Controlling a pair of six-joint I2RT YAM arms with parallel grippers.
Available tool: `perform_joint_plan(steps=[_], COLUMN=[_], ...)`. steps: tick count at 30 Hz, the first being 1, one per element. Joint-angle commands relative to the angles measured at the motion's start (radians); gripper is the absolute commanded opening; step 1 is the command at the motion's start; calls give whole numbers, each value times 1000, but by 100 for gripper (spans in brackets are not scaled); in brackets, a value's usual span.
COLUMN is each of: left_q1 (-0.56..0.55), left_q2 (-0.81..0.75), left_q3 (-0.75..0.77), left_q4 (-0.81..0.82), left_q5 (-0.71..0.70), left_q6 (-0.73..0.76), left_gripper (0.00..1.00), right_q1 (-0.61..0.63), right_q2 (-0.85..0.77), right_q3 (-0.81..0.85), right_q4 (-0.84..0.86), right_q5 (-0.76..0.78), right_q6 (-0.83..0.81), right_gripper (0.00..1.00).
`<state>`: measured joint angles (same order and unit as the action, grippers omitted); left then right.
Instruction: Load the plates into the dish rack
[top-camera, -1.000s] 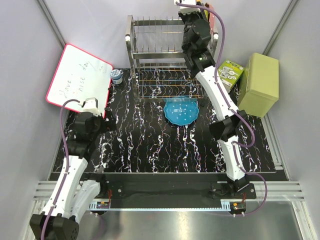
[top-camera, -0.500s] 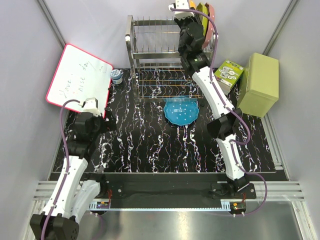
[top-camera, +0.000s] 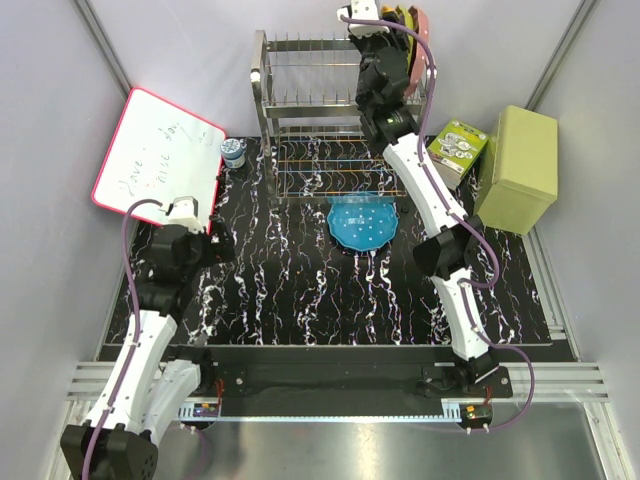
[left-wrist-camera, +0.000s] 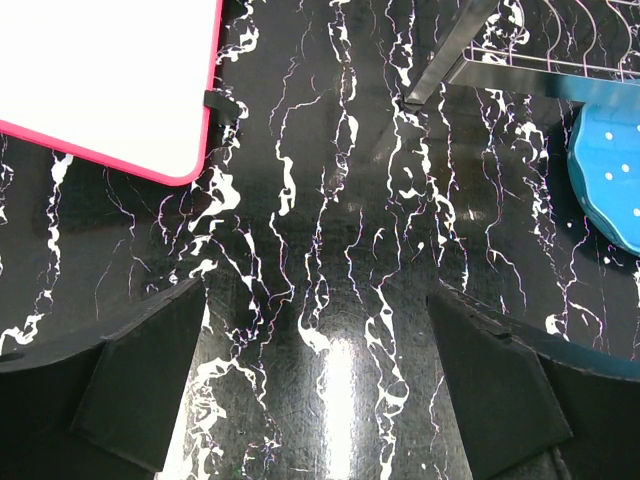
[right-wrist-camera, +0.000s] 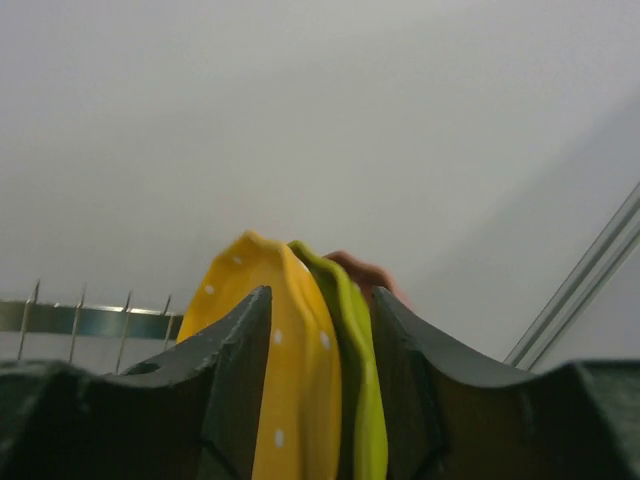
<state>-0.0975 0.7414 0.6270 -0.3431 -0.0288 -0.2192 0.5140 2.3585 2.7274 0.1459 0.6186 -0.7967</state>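
The dish rack (top-camera: 310, 100) stands at the back of the table; its top wires show in the right wrist view (right-wrist-camera: 80, 317). Three plates stand on edge at its top right: orange (right-wrist-camera: 290, 350), yellow-green (top-camera: 402, 20) (right-wrist-camera: 360, 380) and pink (top-camera: 421, 30) (right-wrist-camera: 365, 270). My right gripper (top-camera: 385, 25) (right-wrist-camera: 320, 295) is up at them, its jaws apart with the orange and yellow-green rims between the fingers. The blue plate (top-camera: 362, 222) (left-wrist-camera: 610, 170) lies flat in front of the rack. My left gripper (top-camera: 222, 245) (left-wrist-camera: 315, 290) is open and empty over the table at the left.
A red-framed whiteboard (top-camera: 155, 160) (left-wrist-camera: 100, 70) leans at the back left, with a small jar (top-camera: 233, 152) next to it. A patterned box (top-camera: 458, 145) and a pale green box (top-camera: 520, 165) stand right of the rack. A rack leg (left-wrist-camera: 450, 50) shows ahead of my left gripper.
My right gripper has moved only slightly left along the rack top, still at the standing plates. The left arm has shifted only slightly. The blue plate has not moved.
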Motion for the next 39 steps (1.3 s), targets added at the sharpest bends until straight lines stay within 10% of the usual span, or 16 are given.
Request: perform_joint_plan(steps=[1, 20, 25, 33, 39], left_q1=[-4, -147, -284, -356, -473], left_q2=[-7, 182, 308, 599, 777], left_q3=[-6, 137, 184, 327, 438], left_q4=[56, 95, 124, 185, 223], left_q5=[23, 380, 372, 388, 319], left_q6=[-17, 20, 72, 123, 271], left_gripper=[99, 99, 99, 99, 86], right_q1=[3, 138, 138, 136, 136], right_q2=[-53, -336, -666, -1114, -1310], right_q3=[22, -95, -559, -1119, -1472], right_q4=[187, 215, -84, -807, -890], right_q5=[-14, 158, 247, -178, -474], right_q6=[-58, -198, -4, 491, 645], right_gripper=[55, 60, 77, 92, 94])
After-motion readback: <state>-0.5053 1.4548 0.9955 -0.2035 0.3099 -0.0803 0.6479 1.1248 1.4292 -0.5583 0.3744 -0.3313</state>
